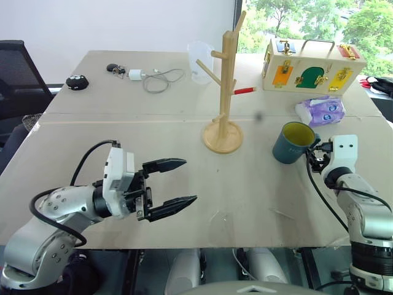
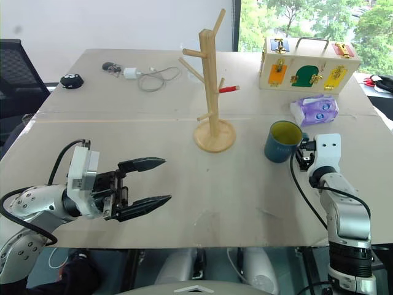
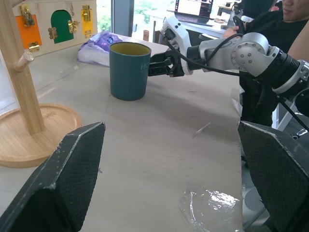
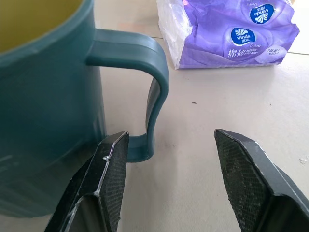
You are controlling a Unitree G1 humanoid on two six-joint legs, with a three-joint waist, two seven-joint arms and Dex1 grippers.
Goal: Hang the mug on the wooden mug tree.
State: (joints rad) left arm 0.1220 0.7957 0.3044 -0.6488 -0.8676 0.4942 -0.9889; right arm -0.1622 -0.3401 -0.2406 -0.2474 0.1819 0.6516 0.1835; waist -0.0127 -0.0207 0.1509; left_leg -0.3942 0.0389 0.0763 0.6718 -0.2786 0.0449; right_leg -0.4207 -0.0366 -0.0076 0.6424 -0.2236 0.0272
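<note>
The dark teal mug [image 1: 291, 145] with a yellow inside stands upright on the table, to the right of the wooden mug tree [image 1: 224, 92]. Its loop handle [image 4: 155, 92] points toward my right gripper [image 1: 313, 155]. That gripper is open, and the handle sits between its fingers, closer to one finger [image 4: 113, 169], with no grip on it. My left gripper [image 1: 189, 180] hovers open and empty over the near left of the table, pointing toward the mug. The pegs on the tree are bare but for something red on the right-hand one.
A purple tissue pack [image 1: 320, 109] lies just behind the mug. At the back right is a wooden box with coloured latches [image 1: 312, 64]. A clear jug [image 1: 199, 60] and a charger with cable [image 1: 156, 78] lie at the back. A person [image 3: 289, 12] sits beyond the table's right side.
</note>
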